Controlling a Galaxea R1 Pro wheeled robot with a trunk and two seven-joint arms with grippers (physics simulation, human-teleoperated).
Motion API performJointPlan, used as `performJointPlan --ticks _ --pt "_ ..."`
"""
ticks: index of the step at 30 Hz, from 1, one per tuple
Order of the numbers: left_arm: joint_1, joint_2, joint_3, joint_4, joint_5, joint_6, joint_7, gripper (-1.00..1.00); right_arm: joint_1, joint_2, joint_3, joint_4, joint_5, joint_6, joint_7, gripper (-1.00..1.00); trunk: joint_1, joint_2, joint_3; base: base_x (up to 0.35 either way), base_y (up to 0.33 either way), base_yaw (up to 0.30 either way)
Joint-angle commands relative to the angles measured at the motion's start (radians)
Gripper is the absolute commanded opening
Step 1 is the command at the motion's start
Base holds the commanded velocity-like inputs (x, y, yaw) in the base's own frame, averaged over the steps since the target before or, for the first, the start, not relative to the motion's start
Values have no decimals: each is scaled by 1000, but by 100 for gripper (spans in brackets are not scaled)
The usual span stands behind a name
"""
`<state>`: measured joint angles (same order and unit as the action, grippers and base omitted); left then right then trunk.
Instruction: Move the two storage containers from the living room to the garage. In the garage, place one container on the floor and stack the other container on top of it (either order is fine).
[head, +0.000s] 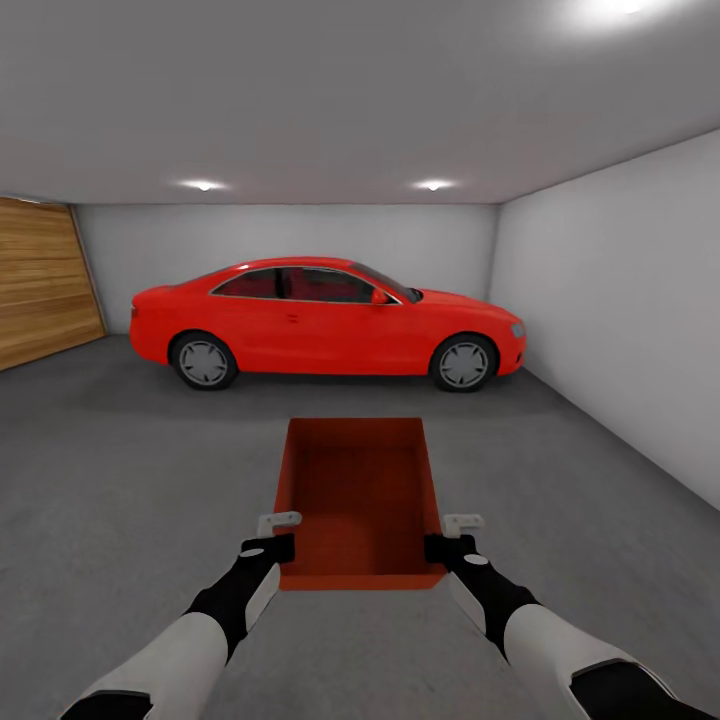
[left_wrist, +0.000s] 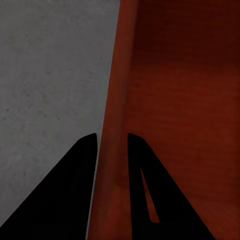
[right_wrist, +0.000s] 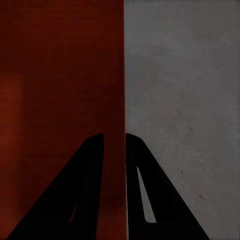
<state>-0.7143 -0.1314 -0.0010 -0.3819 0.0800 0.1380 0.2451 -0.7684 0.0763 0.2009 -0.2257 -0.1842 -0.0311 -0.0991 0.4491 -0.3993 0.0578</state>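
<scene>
Nearest are the two white-and-black forearms, each ending in a dark hand pinching a side wall of the orange-red, thin-walled rectangular storage bin (head: 360, 495). The left hand (head: 272, 545) straddles the left wall near the bin's near corner, one finger inside and one outside; the right hand (head: 447, 545) grips the right wall the same way. The open, lidless bin is carried between them, its long axis pointing straight away from the robot, over the dark grey mottled concrete floor (head: 120, 480); I can't tell how high. It looks empty, flat-bottomed. Setting it down means lowering both hands evenly. Beyond stands a glossy red coupe (head: 320, 320), with a horizontal wood-panel garage door (head: 40, 280) at left
</scene>
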Motion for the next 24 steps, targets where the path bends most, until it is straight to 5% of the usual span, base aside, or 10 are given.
performJointPlan --ticks 1,24 --pt "-1 36 19 -6 -19 3 40 -100 0 -4 -18 3 -11 -4 -8 -100 1 -1 0 320 0 0" --pt "-1 37 19 -6 -19 3 40 -100 0 -4 -18 3 -11 -5 -8 -100 1 -1 0 320 0 0"
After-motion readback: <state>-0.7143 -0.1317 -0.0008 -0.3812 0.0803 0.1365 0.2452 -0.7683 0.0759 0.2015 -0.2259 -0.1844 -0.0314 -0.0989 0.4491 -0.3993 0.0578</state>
